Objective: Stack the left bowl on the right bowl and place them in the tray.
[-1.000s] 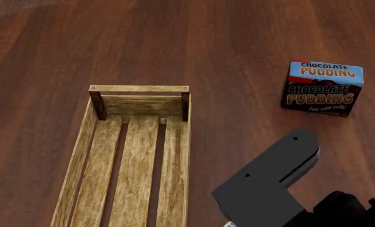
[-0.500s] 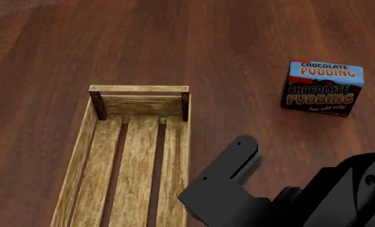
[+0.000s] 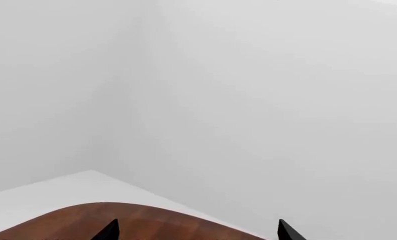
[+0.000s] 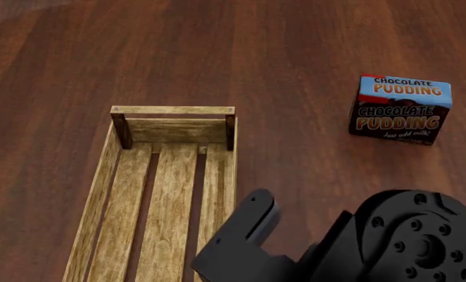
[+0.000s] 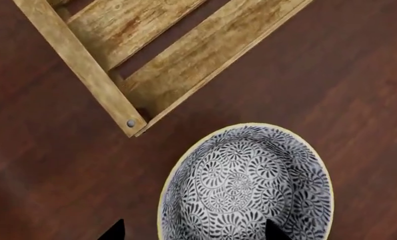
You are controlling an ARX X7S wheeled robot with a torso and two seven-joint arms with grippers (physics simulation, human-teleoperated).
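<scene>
In the right wrist view, the right gripper point(image 5: 190, 231) is shown only by two dark fingertips point(image 5: 113, 231), spread wide, the left one outside and the right one over a patterned bowl point(image 5: 246, 184) with a yellow rim; nothing is gripped, and no contact between the tips and the bowl can be made out. One bowl is counted; a second is not seen in any view. The bowl is set on the dark wooden table point(image 5: 45, 165), just beside a corner of the tray point(image 5: 85, 65) but apart from it. In the head view, the right arm point(image 4: 358, 247) is seen at the near edge of the picture, overlapping the tray's right side, with its gripper hidden. One tray point(image 4: 100, 176) is counted, lying lengthwise from near to far, and nothing is seen on the part of its slats that shows. One chocolate pudding box point(image 4: 401, 110) is counted, farther off and well apart to the right. In the left wrist view, the left gripper point(image 3: 195, 232) is shown by two tips held wide apart, with only a curved table edge point(image 3: 152, 220) and pale walls point(image 3: 252, 100) beyond.
</scene>
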